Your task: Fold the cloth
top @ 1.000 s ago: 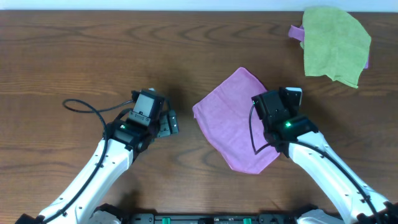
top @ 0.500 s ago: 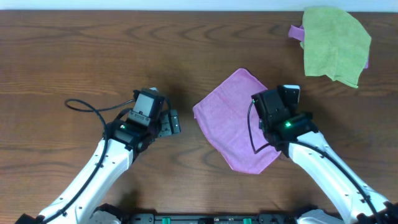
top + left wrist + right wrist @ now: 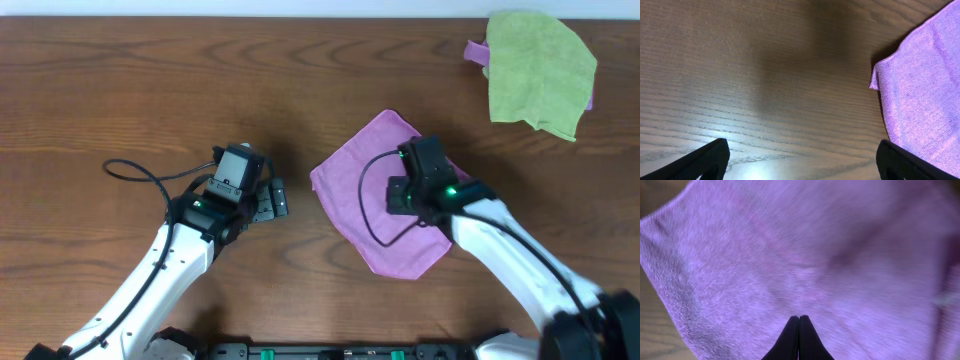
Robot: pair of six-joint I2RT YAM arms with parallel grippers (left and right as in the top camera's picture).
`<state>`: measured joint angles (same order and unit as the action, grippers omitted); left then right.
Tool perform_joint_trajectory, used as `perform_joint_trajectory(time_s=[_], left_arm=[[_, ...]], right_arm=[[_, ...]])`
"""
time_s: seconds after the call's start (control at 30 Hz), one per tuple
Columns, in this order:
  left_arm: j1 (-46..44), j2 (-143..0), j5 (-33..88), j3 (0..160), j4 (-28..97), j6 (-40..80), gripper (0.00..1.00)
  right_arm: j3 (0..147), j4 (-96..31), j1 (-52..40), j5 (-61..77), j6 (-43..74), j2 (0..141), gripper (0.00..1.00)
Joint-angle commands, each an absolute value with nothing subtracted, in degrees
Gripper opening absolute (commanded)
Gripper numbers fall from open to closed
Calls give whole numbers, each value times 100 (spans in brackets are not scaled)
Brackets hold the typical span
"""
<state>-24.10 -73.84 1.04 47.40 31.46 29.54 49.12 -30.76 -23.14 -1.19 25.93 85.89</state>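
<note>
Two arms come up from the near edge of the wooden table (image 3: 120, 90), one on each side. Nearest in, at about 8 o'clock from the table's middle, a black cable (image 3: 140, 172) loops off the left arm across bare wood. Just beyond it the left gripper (image 3: 272, 198) sits low over the table, jaws spread wide and holding nothing. The left wrist view confirms it: two dark fingers (image 3: 705, 160) stand far apart at the bottom corners with only wood grain between them.

Over at 3 o'clock from that gripper, close but clear of it, lies the cloth (image 3: 350, 190). It is purple and lies flat on the table, turned like a diamond, just right of centre. One corner points to 12 o'clock, one to 9 and one back to 6. The 3 o'clock side is hidden under the right arm.

The right gripper (image 3: 405, 190) hangs over the middle of the cloth with its own cable curling across the fabric. In the right wrist view its fingertips are pressed tight together, and no fabric shows between them. That view is blurred, and I cannot tell whether the tips touch the pile.

Far out at 2 o'clock lies a green cloth (image 3: 535, 70). A purple scrap (image 3: 477, 50) pokes out from under its 10 o'clock edge.
</note>
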Motion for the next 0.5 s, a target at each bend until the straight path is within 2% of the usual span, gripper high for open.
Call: perform_joint_trajectory(time_s=[0.0,0.47], left_arm=[[-2399,-7415,-3,4836,3151,2829,95],[-2399,-7415,1,4836,3142,2829,95]], right_arm=[[4976,-2875,-2346,412,2565,9122,1],[4984,-1813,-2403,495,2598,9896,2]])
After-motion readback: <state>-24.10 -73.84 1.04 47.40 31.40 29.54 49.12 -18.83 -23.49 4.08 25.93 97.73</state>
